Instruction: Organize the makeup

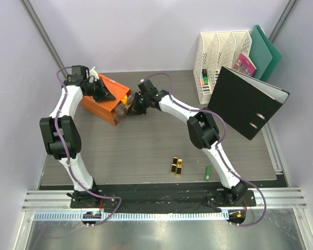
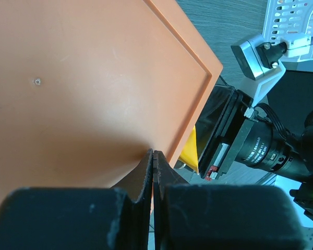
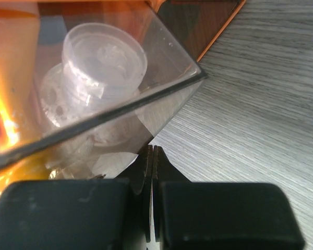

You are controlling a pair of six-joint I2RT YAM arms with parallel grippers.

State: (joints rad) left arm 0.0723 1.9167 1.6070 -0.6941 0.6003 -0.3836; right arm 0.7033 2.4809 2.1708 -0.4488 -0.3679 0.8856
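Everything here is bunched up at the orange box (image 1: 100, 105), so a lot is hard to read. The left gripper (image 2: 153, 160) has its fingers pressed together with nothing between them, tips right against the box's flat top near the edge. The right gripper (image 3: 152, 156) is pinched together too, also empty, sitting at the corner of the box's clear drawer (image 3: 161, 88); can't tell if it's actually touching.

Inside that drawer there's a clear bottle (image 3: 103, 58), blurry through the plastic, and whatever lies under it is just glare. A sliver of the orange-yellow tube (image 2: 190, 151) peeks out below the box's edge, the rest is hidden.

Well apart from the box, toward the arm bases, the black-gold lipsticks (image 1: 177, 165) lie on the table (image 1: 146, 146) with the small green tube (image 1: 208, 173) a bit further out.
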